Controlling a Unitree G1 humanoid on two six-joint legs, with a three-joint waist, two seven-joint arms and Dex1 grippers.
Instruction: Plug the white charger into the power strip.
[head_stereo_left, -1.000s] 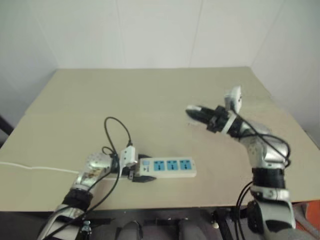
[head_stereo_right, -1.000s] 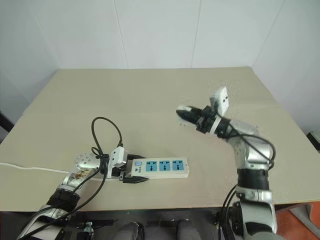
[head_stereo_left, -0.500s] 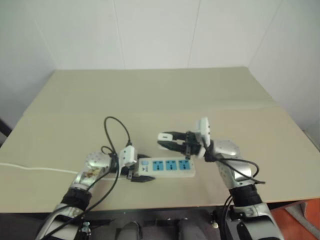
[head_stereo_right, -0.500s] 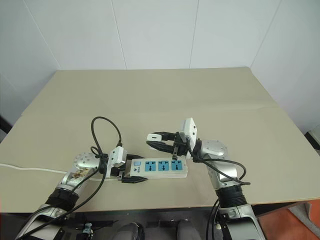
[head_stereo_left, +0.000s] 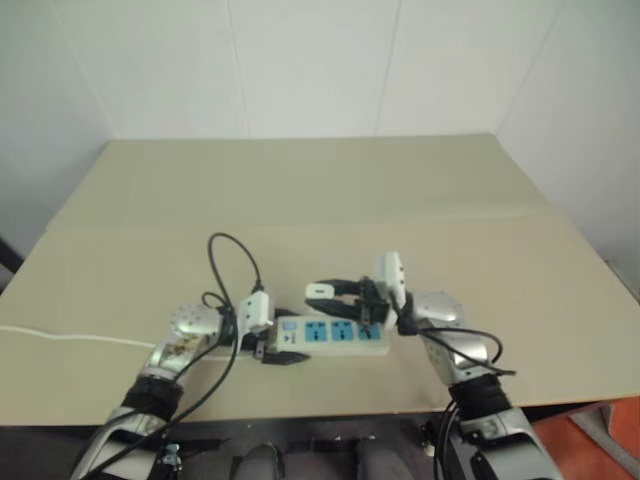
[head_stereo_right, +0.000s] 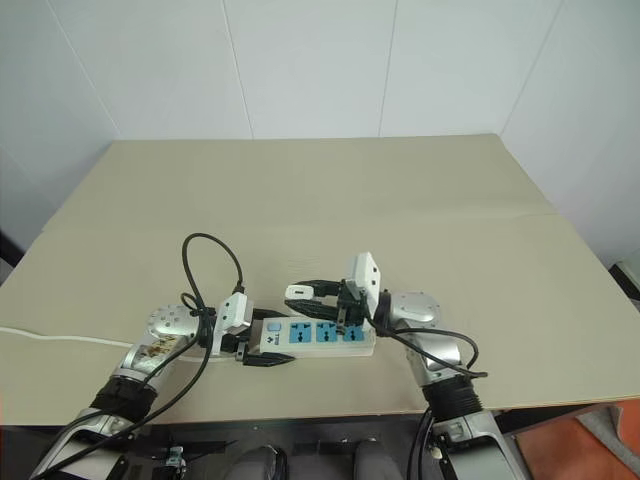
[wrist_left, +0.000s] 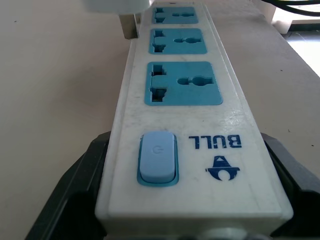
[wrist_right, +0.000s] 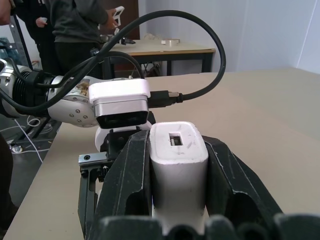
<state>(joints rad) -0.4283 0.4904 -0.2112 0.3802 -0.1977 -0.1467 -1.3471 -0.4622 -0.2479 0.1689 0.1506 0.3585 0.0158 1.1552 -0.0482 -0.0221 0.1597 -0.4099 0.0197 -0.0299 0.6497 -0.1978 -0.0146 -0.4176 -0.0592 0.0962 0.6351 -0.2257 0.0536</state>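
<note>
The power strip (head_stereo_right: 322, 336), a white bar with three blue sockets, lies near the table's front edge. My left gripper (head_stereo_right: 262, 351) is shut on its switch end, one black finger (wrist_left: 75, 200) against each long side. The white charger (wrist_right: 177, 155) sits upright between the fingers of my right gripper (head_stereo_right: 305, 292), which is shut on it. It hovers just above the strip, close to my left gripper. In the left wrist view the charger (wrist_left: 117, 5) has its prongs hanging beside the strip's long edge, level with the farther sockets and off to their side.
A black cable (head_stereo_right: 215, 265) loops up over the left wrist. The strip's thin white cord (head_stereo_right: 60, 338) runs off the table's left edge. The tan table (head_stereo_right: 420, 200) stretches wide behind the strip. A person (wrist_right: 75, 25) stands by another table in the right wrist view.
My right gripper has carried the charger left and down, from over the table's right side to just above the strip. The left gripper and the strip have stayed put.
</note>
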